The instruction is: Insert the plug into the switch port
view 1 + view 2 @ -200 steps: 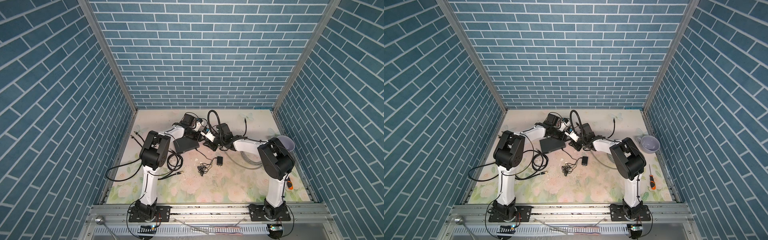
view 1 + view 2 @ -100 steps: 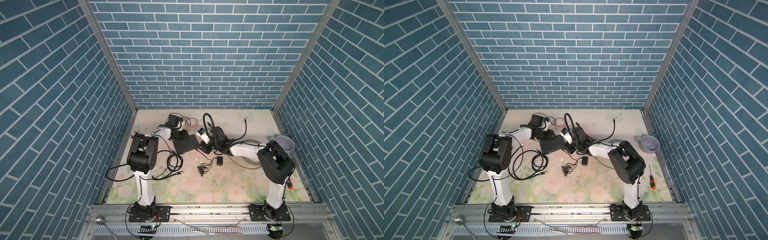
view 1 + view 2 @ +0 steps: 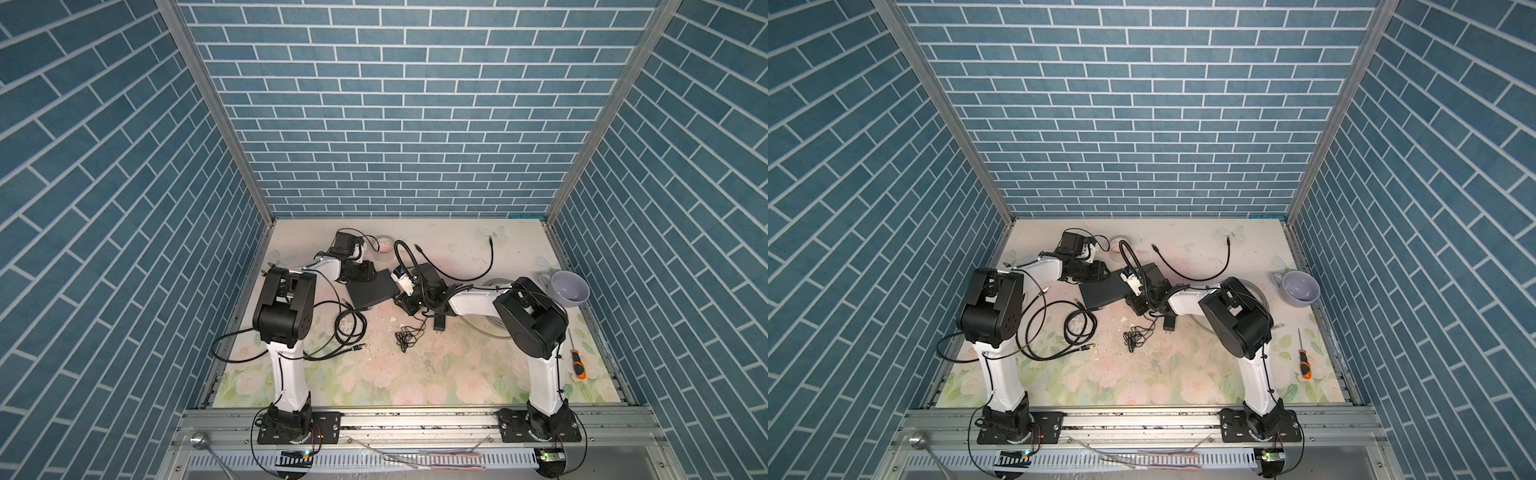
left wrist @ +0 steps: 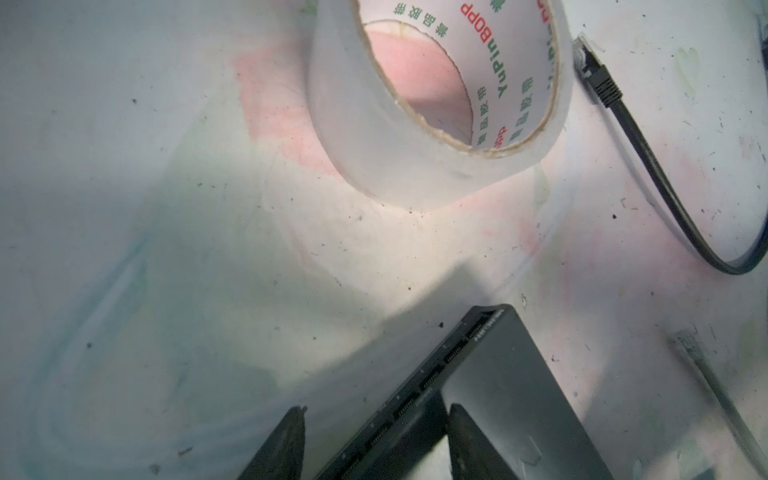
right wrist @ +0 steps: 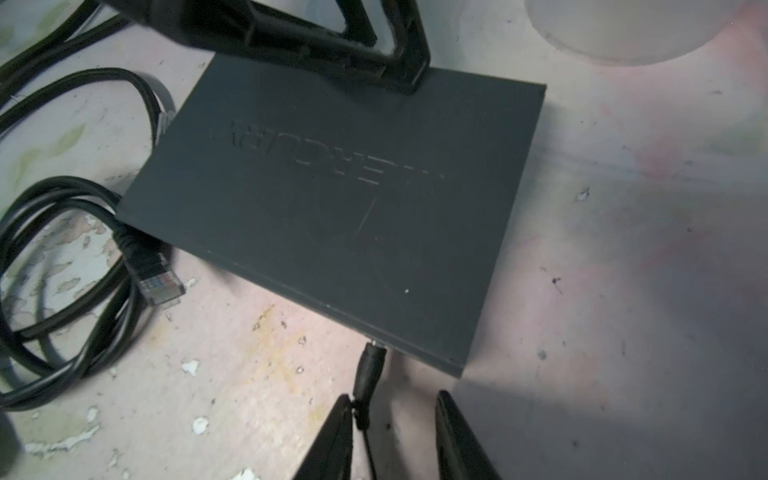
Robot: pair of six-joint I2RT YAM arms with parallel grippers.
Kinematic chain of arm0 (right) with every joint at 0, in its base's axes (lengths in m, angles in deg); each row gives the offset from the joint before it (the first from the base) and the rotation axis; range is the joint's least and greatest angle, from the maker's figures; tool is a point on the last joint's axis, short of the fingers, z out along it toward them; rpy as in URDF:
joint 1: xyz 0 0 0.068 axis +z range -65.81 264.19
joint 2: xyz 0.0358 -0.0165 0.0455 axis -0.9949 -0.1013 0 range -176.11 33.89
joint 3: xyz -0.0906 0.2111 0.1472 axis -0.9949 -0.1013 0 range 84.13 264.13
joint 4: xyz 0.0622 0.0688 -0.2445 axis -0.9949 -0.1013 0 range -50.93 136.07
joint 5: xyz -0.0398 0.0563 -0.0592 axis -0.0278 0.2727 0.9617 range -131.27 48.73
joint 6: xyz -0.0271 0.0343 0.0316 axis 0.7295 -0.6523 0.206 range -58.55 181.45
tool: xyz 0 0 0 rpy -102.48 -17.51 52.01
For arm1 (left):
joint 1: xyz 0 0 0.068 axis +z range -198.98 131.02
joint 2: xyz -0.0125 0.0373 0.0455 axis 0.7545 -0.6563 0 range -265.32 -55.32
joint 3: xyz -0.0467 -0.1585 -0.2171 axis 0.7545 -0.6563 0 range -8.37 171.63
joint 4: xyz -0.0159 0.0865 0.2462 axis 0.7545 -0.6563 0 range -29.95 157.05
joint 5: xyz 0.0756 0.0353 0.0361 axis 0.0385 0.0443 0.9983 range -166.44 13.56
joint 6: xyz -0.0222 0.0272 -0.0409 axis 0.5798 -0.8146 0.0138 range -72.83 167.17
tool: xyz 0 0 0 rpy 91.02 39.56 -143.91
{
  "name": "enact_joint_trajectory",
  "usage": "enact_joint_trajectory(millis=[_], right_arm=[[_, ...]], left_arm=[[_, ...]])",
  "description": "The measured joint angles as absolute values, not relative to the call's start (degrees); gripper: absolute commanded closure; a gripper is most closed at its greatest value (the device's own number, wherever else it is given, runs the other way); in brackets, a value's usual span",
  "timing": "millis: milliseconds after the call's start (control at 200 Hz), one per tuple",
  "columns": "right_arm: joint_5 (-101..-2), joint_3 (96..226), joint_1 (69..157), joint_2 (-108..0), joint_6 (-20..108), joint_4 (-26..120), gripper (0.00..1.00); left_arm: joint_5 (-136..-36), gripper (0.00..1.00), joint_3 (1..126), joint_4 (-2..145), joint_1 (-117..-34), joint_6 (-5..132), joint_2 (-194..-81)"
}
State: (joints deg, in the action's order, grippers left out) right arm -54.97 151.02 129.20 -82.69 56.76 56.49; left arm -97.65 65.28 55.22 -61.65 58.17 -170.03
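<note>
One flat black switch lies on the bench, in its far half and a little left of the middle. We see the small barrel plug with its tip touching the switch's edge that faces the right arm, close to a corner. We cannot tell whether it has entered a port.

The right gripper sits just behind the plug with its jaws partly apart. The plug's thin lead lies against one finger and the other finger is clear of it, so nothing is clamped.

The left gripper straddles the switch's ported edge with its jaws well apart. One finger is over the lid and the other is off the edge, over the bench.

A coiled black cable lies just beside the switch, on the side toward the front edge. A tape roll and a loose network cable lie toward the far edge. A mug and a screwdriver lie by the right edge.
</note>
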Motion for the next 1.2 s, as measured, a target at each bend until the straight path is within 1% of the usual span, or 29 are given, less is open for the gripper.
enact_joint_trajectory(millis=[125, 220, 315, 490, 650, 815, 970, 1040, 1100, 1200], right_arm=[[-55.0, 151.5, 129.6, -82.8, 56.7, 56.9, 0.69], [-54.9, 151.8, 130.0, -83.0, 56.7, 57.0, 0.74], [-54.5, 152.6, 130.5, -83.6, 56.0, 56.9, 0.77], [-52.0, 153.6, 130.7, -84.8, 54.9, 55.9, 0.92], [-48.8, 154.4, 130.5, -84.8, 54.3, 54.6, 0.97], [-47.5, 156.2, 129.2, -84.8, 54.7, 50.7, 0.98], [-51.6, 156.8, 125.0, -84.7, 57.7, 48.3, 0.98], [-53.9, 157.0, 123.2, -84.6, 59.1, 47.3, 0.94], [-55.4, 157.3, 121.9, -84.6, 60.1, 46.3, 0.86], [-56.3, 157.7, 120.3, -84.2, 61.0, 44.2, 0.8]], left_arm=[[-98.0, 0.45, 64.9, 55.9, -61.6, 58.4, -170.0], [-98.1, 0.45, 64.8, 56.2, -61.6, 58.5, -170.0], [-98.2, 0.46, 64.8, 56.3, -61.6, 58.8, -170.0], [-98.4, 0.46, 64.8, 56.2, -61.9, 59.2, -170.0], [-99.2, 0.46, 64.5, 56.0, -62.4, 59.5, -169.9], [-99.7, 0.46, 64.5, 55.7, -63.6, 60.2, -169.8], [-99.8, 0.46, 64.7, 55.3, -65.9, 61.1, -169.9], [-99.7, 0.46, 64.7, 55.4, -66.6, 61.8, -169.9], [-99.6, 0.46, 64.7, 55.3, -67.0, 62.2, -169.9], [-99.7, 0.46, 64.7, 55.1, -67.2, 63.2, -169.8]])
